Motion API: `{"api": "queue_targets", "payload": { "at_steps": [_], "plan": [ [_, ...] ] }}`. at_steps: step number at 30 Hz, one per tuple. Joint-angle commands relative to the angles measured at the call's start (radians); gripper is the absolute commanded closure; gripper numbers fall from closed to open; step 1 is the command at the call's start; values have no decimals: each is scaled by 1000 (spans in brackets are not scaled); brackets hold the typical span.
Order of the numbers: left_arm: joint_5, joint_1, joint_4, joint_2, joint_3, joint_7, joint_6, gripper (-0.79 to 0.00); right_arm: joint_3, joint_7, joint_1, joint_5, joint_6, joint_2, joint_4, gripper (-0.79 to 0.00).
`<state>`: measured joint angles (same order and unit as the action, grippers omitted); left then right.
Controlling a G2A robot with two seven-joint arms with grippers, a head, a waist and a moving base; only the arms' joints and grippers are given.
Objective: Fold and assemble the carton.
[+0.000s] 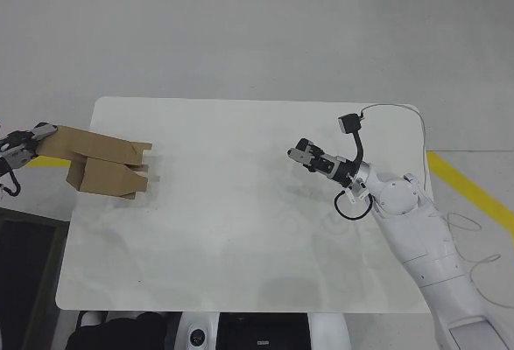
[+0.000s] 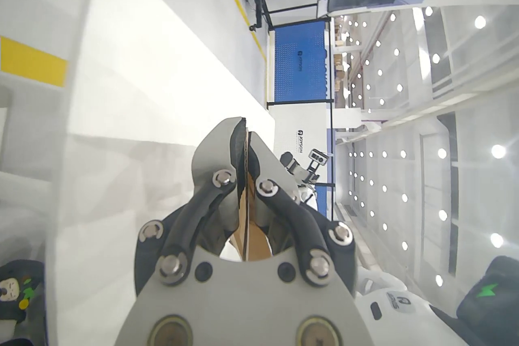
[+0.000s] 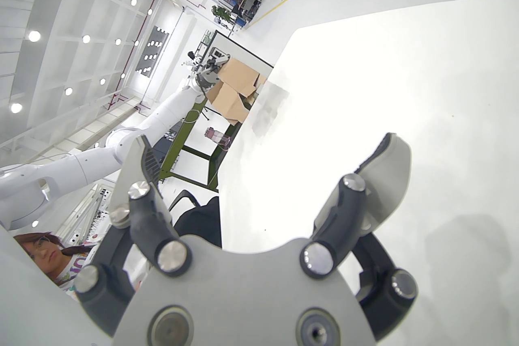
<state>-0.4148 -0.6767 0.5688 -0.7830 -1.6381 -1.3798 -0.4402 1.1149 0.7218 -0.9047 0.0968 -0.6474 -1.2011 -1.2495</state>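
Top view: we see left gripper (image 1: 46, 134) clamped on the flattened carton (image 1: 103, 164) overhanging the table (image 1: 239, 262) left edge. Right gripper (image 1: 299, 154) is spread, empty, well apart. We advise a firm pinch, with right brought across to square the panels.

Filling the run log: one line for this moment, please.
carton: held at table edge | left end effector: shut on carton | right end effector: open, empty

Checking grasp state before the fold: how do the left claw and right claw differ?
Grip: left claw is shut on the brown cardboard carton; right claw is open and empty. Place: left claw sits beyond the white table's edge; right claw hangs over the table, apart from the carton. Same claw design.
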Motion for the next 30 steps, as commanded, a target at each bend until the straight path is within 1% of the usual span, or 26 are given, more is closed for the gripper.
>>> {"api": "queue_targets", "payload": {
  "at_steps": [1, 4, 9, 11, 14, 16, 19, 22, 30],
  "plan": [
    [-45, -19, 60, -11, 15, -1, 4, 0, 0, 0, 0, 0, 0, 0, 0, -785],
    [-93, -43, 160, -30, 52, 33, 30, 0, 0, 0, 0, 0, 0, 0, 0, -785],
    [-126, -62, 312, -56, 114, 135, 46, 0, 0, 0, 0, 0, 0, 0, 0, -785],
    [-144, -55, 355, -64, 137, 161, 60, 0, 0, 0, 0, 0, 0, 0, 0, -785],
    [-128, -29, 401, -77, 183, 195, 68, 0, 0, 0, 0, 0, 0, 0, 0, -785],
    [-110, -7, 435, -87, 227, 198, 76, 0, 0, 0, 0, 0, 0, 0, 0, -785],
    [-90, 33, 459, -105, 299, 198, 88, 0, 0, 0, 0, 0, 0, 0, 0, -785],
    [-72, 78, 461, -125, 373, 190, 87, 0, 0, 0, 0, 0, 0, 0, 0, -785],
    [-40, 176, 424, -179, 544, 119, 41, 0, 0, 0, 0, 0, 0, 0, 0, -785]
  ]
}}
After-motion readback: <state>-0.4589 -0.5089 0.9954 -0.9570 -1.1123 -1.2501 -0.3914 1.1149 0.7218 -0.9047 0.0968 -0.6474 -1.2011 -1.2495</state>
